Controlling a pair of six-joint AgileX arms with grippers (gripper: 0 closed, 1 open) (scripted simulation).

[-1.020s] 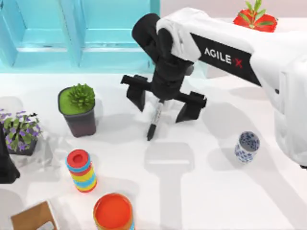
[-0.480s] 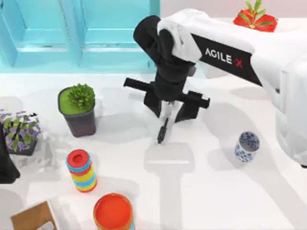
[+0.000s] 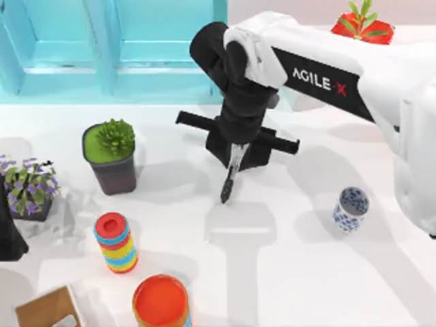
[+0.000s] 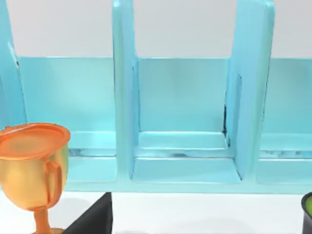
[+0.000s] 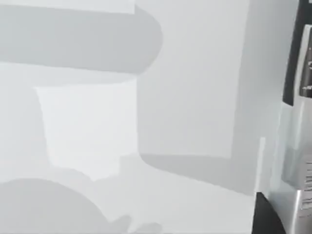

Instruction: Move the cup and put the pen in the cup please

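Note:
My right gripper (image 3: 235, 155) hangs over the middle of the table, shut on the upper end of the pen (image 3: 229, 182). The black pen points down and slightly left, with its tip close above the white tabletop. In the right wrist view the pen (image 5: 298, 146) shows its grey label band at the picture's edge. The cup (image 3: 351, 208), small and white with a blue pattern, stands upright to the right of the gripper, well apart from it. My left arm (image 3: 8, 235) stays parked at the table's left edge.
A dark pot with a green succulent (image 3: 112, 155) and a purple-flowered plant (image 3: 28, 188) stand at the left. A rainbow ring stack (image 3: 115, 242), an orange-inside cup (image 3: 161, 302) and a wooden box (image 3: 48, 310) sit front left. A blue rack (image 3: 116, 48) lines the back; a gold trophy (image 4: 34, 168) stands before it.
The right gripper's fingers have gone from wide open to shut around the pen. The pen has shifted slightly to the right.

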